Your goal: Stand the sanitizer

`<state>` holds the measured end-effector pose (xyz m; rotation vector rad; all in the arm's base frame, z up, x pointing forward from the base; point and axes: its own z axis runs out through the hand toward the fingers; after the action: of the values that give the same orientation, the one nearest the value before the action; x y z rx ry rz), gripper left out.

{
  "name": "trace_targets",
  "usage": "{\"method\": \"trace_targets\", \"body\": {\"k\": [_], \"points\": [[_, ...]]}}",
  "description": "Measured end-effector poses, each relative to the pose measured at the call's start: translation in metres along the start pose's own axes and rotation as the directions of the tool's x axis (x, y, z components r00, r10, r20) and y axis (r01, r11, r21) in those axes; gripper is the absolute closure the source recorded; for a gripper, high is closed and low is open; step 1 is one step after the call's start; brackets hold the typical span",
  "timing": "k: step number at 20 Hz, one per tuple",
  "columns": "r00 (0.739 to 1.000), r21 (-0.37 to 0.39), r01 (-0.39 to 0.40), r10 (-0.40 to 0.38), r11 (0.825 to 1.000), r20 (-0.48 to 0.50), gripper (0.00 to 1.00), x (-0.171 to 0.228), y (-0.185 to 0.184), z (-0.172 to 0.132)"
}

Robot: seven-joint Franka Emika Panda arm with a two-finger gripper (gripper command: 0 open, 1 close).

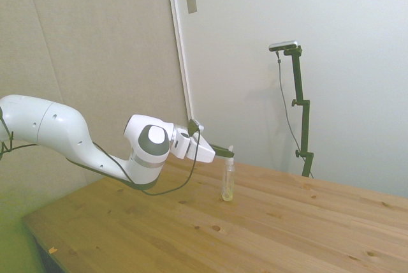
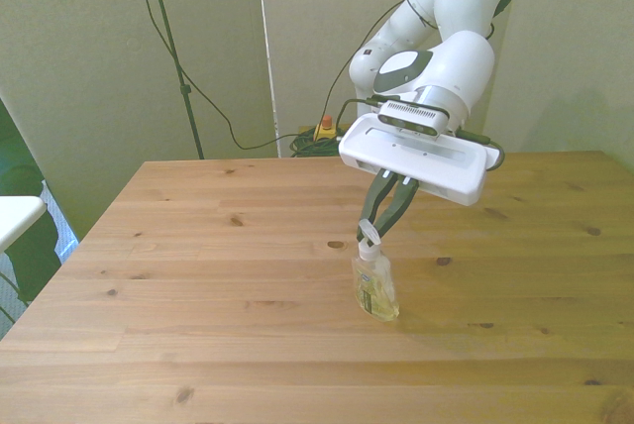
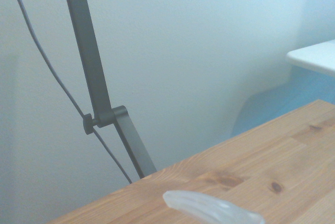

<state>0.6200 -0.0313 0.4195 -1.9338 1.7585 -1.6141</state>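
My pincer (image 2: 377,229) was pinched shut on the pump top of the sanitizer (image 2: 375,286), which hung straight below, upright, base touching the counter (image 2: 198,246).

A robotics laboratory: a white jointed robot arm (image 2: 446,48) reaches over a bare pale wooden plank table (image 2: 198,246) at the frame's centre, plain beige wall panels (image 1: 95,43) fill the upper left, and black cables with a yellow-and-red emergency-stop button (image 2: 323,131) lie behind the table.
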Motion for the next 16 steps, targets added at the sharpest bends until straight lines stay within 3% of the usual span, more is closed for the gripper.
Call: {"method": "trace_targets", "body": {"k": [16], "points": [[0.999, -0.006, 0.014, -0.014, 1.0, 0.03, 0.0, -0.007, 0.022, -0.022]]}}
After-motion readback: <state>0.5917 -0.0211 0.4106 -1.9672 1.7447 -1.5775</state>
